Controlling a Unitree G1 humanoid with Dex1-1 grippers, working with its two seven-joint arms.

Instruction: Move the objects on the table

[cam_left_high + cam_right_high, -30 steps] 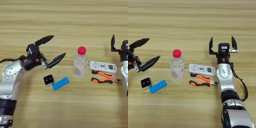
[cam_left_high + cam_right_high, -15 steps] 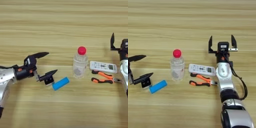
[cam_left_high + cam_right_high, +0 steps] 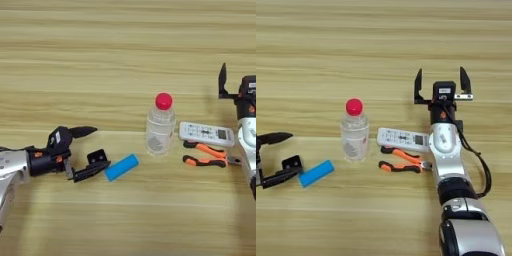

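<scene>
A small clear bottle with a red cap stands upright mid-table. Left of it lies the tiny black cube, next to a blue block. My left gripper reaches in low from the left and is open. Its lower finger lies right against the near side of the cube and its upper finger is spread well above it. In the right eye view the cube also rests by that lower finger. My right gripper stands open and empty at the back right, behind the bottle.
A white remote lies right of the bottle, with orange-handled pliers just in front of it. Both sit close to my right forearm. The light-wood table stretches bare behind everything.
My left gripper has come down and toward the near edge, from above the cube to table level, with its lower finger now at the cube. The right arm has not moved.
</scene>
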